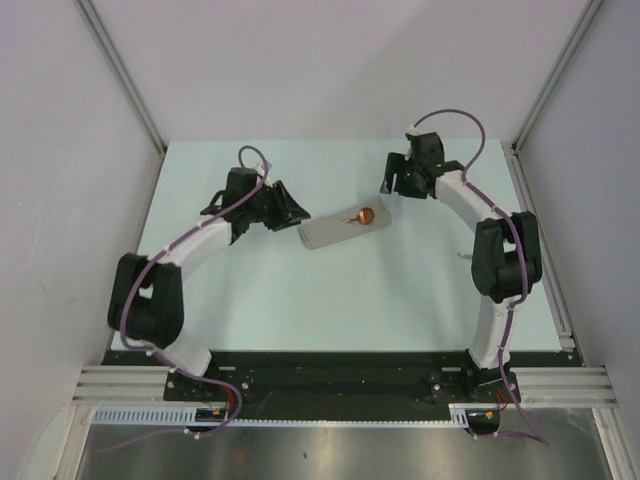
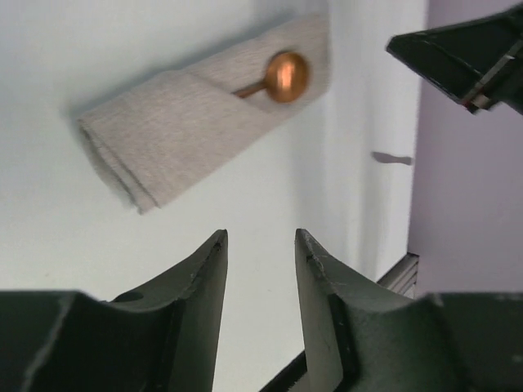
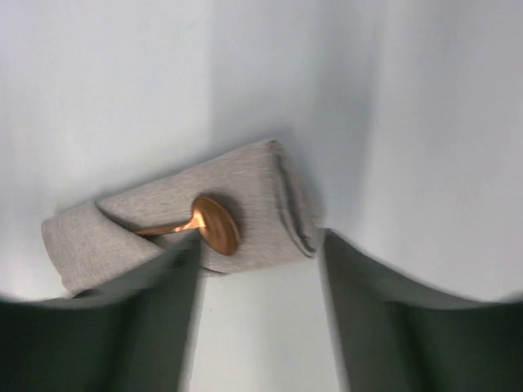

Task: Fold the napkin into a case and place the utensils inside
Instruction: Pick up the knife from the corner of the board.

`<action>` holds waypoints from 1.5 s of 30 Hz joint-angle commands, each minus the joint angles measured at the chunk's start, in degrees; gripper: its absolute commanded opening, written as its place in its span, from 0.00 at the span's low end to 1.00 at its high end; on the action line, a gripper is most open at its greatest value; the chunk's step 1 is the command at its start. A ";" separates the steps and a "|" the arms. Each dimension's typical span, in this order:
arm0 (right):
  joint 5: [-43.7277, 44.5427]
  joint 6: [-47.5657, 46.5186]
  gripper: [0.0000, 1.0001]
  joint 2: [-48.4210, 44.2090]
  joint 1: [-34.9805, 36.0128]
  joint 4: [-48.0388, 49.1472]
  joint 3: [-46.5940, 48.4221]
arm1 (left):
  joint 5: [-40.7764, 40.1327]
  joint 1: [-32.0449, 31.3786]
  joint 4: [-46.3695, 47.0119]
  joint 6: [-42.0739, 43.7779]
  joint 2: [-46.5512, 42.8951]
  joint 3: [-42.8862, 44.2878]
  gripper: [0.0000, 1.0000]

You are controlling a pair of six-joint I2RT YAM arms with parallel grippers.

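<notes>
Top external view shows the case [image 1: 335,232], a narrow flat pocket of grey-beige cloth, lying slantwise near the middle of the pale green surface [image 1: 300,300]. Its right end is turned toward the far side. The copper spoon [image 1: 365,214] sits in it with the handle tucked under a diagonal fold. The round bowl is exposed and rests on the cloth near the right end.

The left gripper [image 1: 293,210] is just beside the case's left end and apart from it. In the left wrist view its two dark fingers stand separated, with bare surface showing between them, so it is released and holds nothing. The case lies beyond the fingertips, with the layered folded edge at the nearer end.

The right gripper [image 1: 393,183] is beyond and to the right of the case's other end, also clear of the cloth. In the right wrist view its fingers are spread wide and empty. The spoon end of the case lies past the gap, and the left finger hides part of the cloth's near edge.

A small grey object [image 1: 463,256] lies on the surface by the right arm's elbow, well apart from the case; it is too small to identify. Plain white walls [image 1: 330,60] enclose the surface on three sides.
</notes>
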 commanded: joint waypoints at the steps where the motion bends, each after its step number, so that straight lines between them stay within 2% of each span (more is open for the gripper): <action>1: 9.35 -2.52 0.99 -9.46 -5.55 -4.29 -1.10 | 1.11 -0.08 2.98 -1.53 -10.48 -3.28 0.44; 3: 4.45 -0.50 1.00 -13.05 -9.16 -1.74 -6.37 | 2.25 -0.52 3.68 -1.09 -12.77 -4.42 0.44; 5: 6.52 5.04 1.00 -15.17 -13.39 -0.94 -10.14 | 4.01 -1.66 4.82 -1.09 -14.18 -5.48 0.44; 7: 11.79 7.41 1.00 -15.45 -14.97 -4.52 -9.82 | 5.06 -3.76 5.96 -1.18 -16.46 -7.41 0.43; 8: 14.95 8.03 1.00 -14.92 -17.33 -9.77 -9.21 | 5.33 -4.47 6.49 -1.18 -16.99 -7.85 0.43; 10: 16.38 8.83 1.00 -14.57 -19.98 -14.81 -8.67 | 6.03 -7.01 6.41 -0.92 -17.87 -7.94 0.43; 11: 16.30 10.74 1.00 -15.09 -23.56 -18.14 -9.54 | 6.73 -7.89 6.67 -0.83 -17.96 -7.86 0.43; 14: 16.39 15.23 1.00 -19.03 -28.94 -19.67 -15.25 | 7.70 -10.45 7.28 -0.91 -18.32 -7.86 0.42; 18: 24.02 17.62 1.00 -21.51 -29.13 -19.84 -19.39 | 10.60 -10.98 9.40 -2.32 -17.79 -8.47 0.41; 23: 25.16 15.34 1.00 -20.11 -29.65 -17.21 -22.29 | 10.78 -10.98 8.25 -1.44 -17.79 -8.12 0.41; 24: 23.70 12.98 0.96 -19.50 -31.22 -16.51 -22.99 | 11.30 -10.98 8.43 -1.62 -17.70 -8.03 0.41; 25: 19.77 12.00 0.96 -19.49 -32.02 -13.37 -24.04 | 11.57 -10.89 8.87 -1.88 -17.53 -8.03 0.41; 29: 20.68 14.19 1.00 -19.14 -33.35 -10.61 -28.44 | 11.92 -10.28 9.22 -2.15 -17.00 -8.38 0.41; 34: 25.00 15.94 0.88 -16.34 -34.05 -11.22 -27.66 | 12.27 -9.57 9.83 -2.58 -16.47 -8.47 0.40; 37: 27.80 18.75 0.87 -12.91 -34.14 -12.89 -25.64 | 12.63 -9.13 10.63 -3.11 -16.21 -8.91 0.40; 40: 27.55 21.21 0.78 -11.23 -34.14 -12.54 -24.15 | 12.72 -8.35 10.72 -3.11 -15.94 -9.17 0.40; 44: 28.17 23.15 0.76 -9.13 -34.23 -12.46 -22.56 | 12.89 -7.64 11.24 -3.46 -15.59 -9.35 0.40; 45: 28.08 23.24 0.72 -8.68 -34.32 -12.46 -22.21 | 12.98 -7.55 11.33 -3.38 -15.50 -9.44 0.40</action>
